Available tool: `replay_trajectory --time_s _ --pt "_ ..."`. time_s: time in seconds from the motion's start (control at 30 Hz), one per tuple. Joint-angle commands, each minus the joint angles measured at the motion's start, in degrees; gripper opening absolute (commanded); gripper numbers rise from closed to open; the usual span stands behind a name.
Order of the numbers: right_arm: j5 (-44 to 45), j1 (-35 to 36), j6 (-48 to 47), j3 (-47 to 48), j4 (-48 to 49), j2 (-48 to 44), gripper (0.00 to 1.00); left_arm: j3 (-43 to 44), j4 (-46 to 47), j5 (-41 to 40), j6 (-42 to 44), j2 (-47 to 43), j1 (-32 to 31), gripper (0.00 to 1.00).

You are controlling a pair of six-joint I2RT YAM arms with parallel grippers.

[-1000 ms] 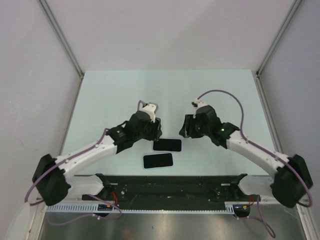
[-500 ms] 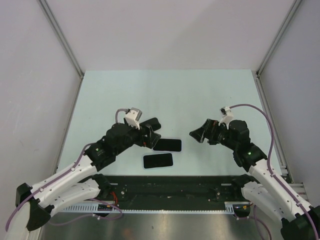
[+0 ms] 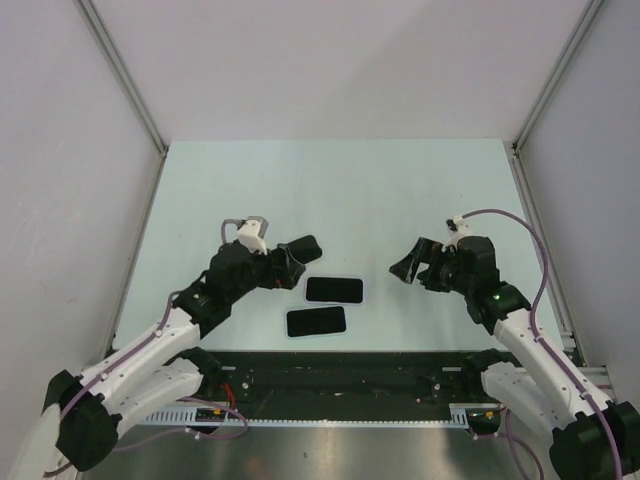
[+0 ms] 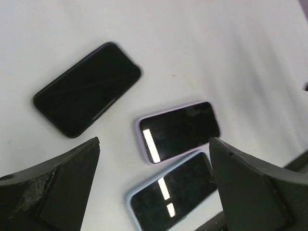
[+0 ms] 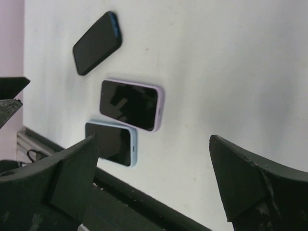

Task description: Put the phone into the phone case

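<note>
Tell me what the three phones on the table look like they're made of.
The purple-rimmed phone: glossy glass face mirroring a bright light strip; matte pale rim, probably silicone or soft plastic. The blue-rimmed phone: same glossy glass with light strips, matte light-blue rim, likely silicone too. The black phone: dull dark surface without reflections, perhaps matte plastic or rubber; unclear.

Ahead of the left gripper (image 4: 154,142) we see a black phone (image 4: 86,96), a lilac case (image 4: 179,131) and a pale blue case (image 4: 173,195).
</note>
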Motion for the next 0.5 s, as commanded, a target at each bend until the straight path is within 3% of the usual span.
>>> replay_trajectory --time_s 0.0,0.2,0.33,0.47 --pt "-0.05 -5.91 -3.84 0.26 -4.33 -1.45 1.0 -3.36 1.76 4.85 -5.78 0.11 11.15 1.0" --pt "-3.12 -15.06 -6.32 0.35 -6.8 -3.22 1.0 -8.11 1.76 9.96 -8.25 -0.76 21.9 1.0" --pt "-1.82 -17.78 -4.83 0.44 -4.96 -3.39 1.0 -10.47 2.11 6.53 -8.25 -5.06 22.18 1.0" --pt "5.9 -18.05 -5.69 0.53 -0.14 -2.78 1.0 -11.45 2.29 1.54 -6.06 -12.53 22.26 1.0"
